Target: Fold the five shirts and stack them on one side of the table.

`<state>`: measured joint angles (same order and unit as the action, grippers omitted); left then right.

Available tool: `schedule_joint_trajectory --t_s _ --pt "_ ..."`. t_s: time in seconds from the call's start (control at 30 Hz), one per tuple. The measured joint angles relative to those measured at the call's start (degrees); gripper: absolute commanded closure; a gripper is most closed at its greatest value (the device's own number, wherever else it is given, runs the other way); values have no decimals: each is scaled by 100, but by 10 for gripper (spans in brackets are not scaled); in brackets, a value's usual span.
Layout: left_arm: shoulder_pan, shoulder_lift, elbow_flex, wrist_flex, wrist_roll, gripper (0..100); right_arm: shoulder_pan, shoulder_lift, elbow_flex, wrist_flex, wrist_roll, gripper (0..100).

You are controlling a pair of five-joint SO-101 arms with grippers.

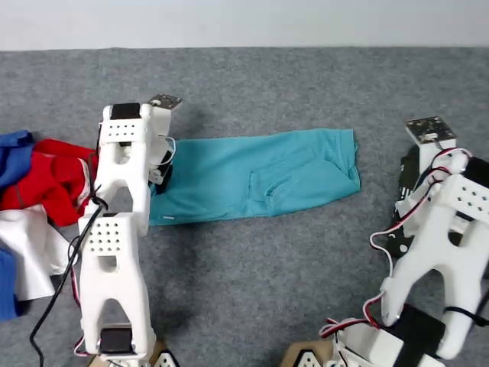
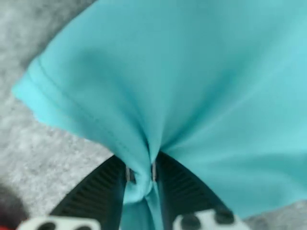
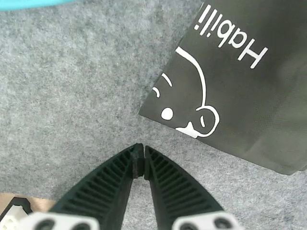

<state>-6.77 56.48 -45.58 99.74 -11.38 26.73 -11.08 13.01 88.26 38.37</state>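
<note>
Unfolded shirts (image 1: 42, 191) lay heaped at the worktop's left edge. Left gripper (image 2: 140, 173): fingers were clenched on the left end of the teal shirt (image 1: 260, 183), which lay mid-worktop as a long strip. Best next move, as judged: lift that end clear and carry it over to the far end with edges aligned. Right gripper (image 3: 140, 162): fingers were pressed together, empty, near the right edge.

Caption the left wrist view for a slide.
Left gripper shut on a pinched fold of the teal shirt above grey carpet.

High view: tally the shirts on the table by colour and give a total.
Teal shirt: 1
Red shirt: 1
White shirt: 1
Blue: 2, a blue shirt beside the red one and a second blue patch beside the white one; they could be one garment.
Total: 5
</note>
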Motion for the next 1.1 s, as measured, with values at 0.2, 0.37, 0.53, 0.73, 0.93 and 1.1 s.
schedule_joint_trajectory --t_s 0.2,0.37,0.53,0.73,0.93,1.1 --pt "-756 -862 536 -44 -132 996 123 0 0 0 0 988" --pt "-1284 -1011 580 -53 -457 996 176 0 0 0 0 988" --pt "-1090 -1037 580 -62 -519 996 176 0 0 0 0 988" --pt "-273 -1732 598 -53 -299 996 176 0 0 0 0 988" --pt "668 -2699 598 -53 176 995 176 0 0 0 0 988" --pt "1653 -2910 598 -53 448 995 176 0 0 0 0 988"
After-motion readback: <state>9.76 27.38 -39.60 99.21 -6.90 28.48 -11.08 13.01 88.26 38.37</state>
